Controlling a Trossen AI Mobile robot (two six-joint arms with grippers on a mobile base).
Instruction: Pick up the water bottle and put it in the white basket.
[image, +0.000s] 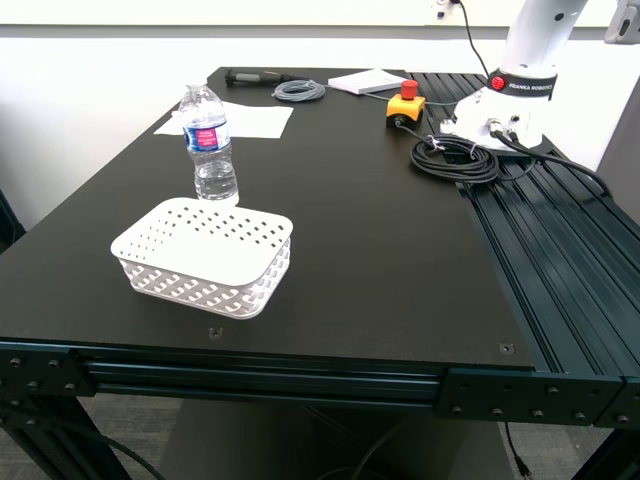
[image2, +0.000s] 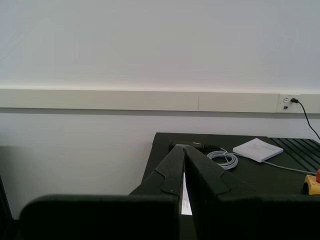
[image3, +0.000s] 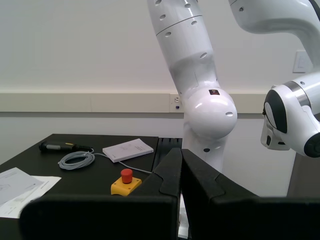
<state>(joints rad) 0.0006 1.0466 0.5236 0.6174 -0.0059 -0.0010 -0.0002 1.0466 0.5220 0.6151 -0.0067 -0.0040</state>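
Note:
The water bottle (image: 210, 145) stands upright on the black table, clear, with a white cap and a blue-and-red label. The white basket (image: 128, 246) sits just in front of it, near the table's front edge on the exterior view's left; I see nothing in it. Neither shows in the wrist views. My first gripper (image2: 184, 151) is shut and empty, raised and pointing at the far wall over the table's back corner. My second gripper (image3: 181, 151) is shut and empty, pointing at the white robot arm. Neither gripper shows in the exterior view.
White paper sheets (image: 240, 120), a grey cable coil (image: 299, 91), a black tool (image: 255, 76) and a white booklet (image: 367, 81) lie at the back. A yellow stop button (image: 404, 105), a black cable coil (image: 455, 158) and another white robot's base (image: 510, 95) stand at the back right.

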